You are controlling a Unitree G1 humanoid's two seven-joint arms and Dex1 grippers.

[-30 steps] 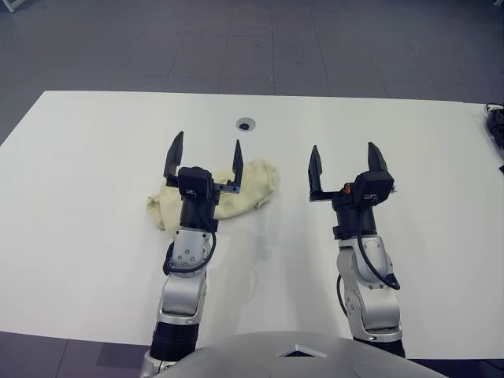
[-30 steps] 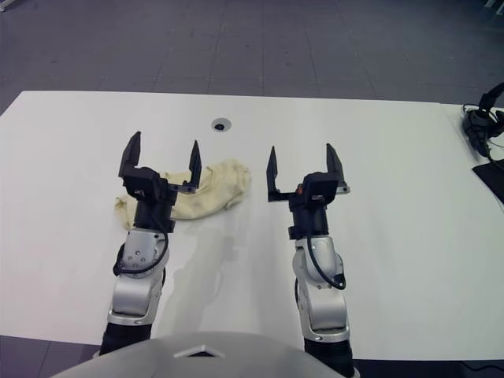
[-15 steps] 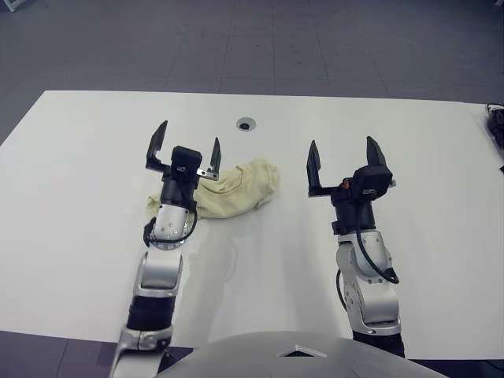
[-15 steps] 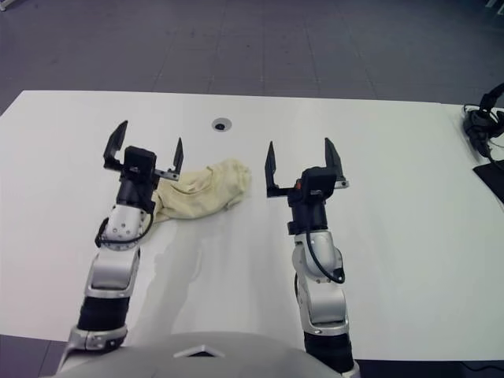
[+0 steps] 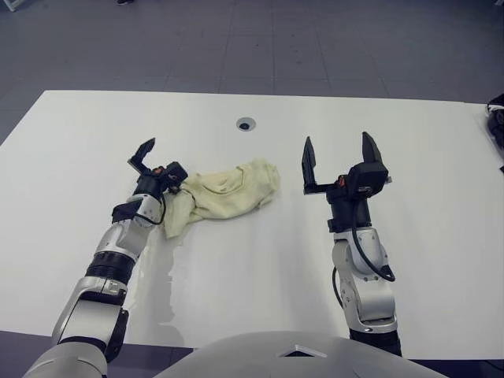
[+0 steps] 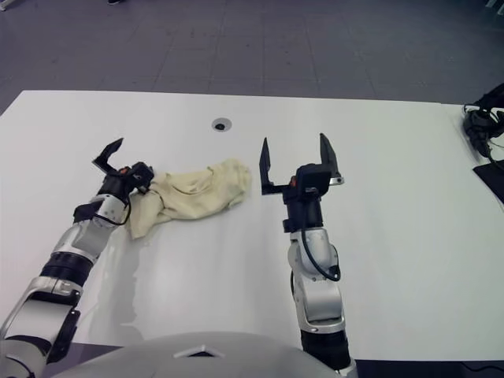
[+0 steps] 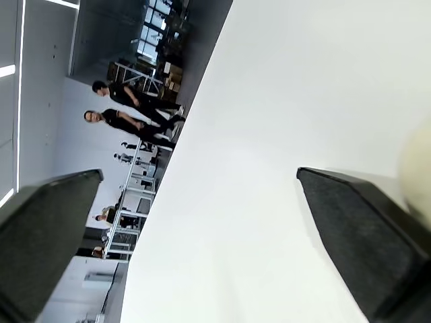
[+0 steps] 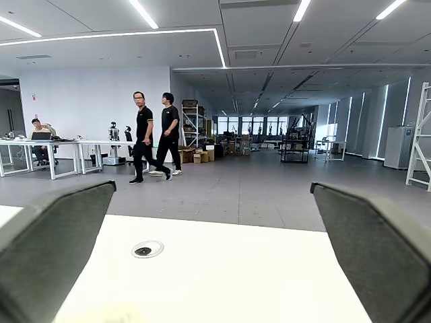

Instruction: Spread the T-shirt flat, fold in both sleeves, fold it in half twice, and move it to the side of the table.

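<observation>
The T-shirt [image 5: 224,193] is a crumpled pale yellow heap on the white table [image 5: 252,268], left of centre. My left gripper [image 5: 160,161] lies low over the table at the shirt's left end, open, with one finger against the cloth. In the left wrist view its fingers [image 7: 363,235] stand wide apart over bare table, and a sliver of the cloth [image 7: 419,168] shows beside one finger. My right gripper [image 5: 339,153] is held level and open above the table, a little right of the shirt, with nothing in it. Its fingers [image 8: 54,242] frame the room beyond.
A small round hole [image 5: 246,124] sits in the table just behind the shirt. Black cables [image 6: 480,118] lie at the table's far right edge. Bare table surface lies in front of the shirt and to both sides.
My left arm has swung out to the left and dropped from above the shirt to the table at the shirt's left end. The right gripper has shifted slightly left.
</observation>
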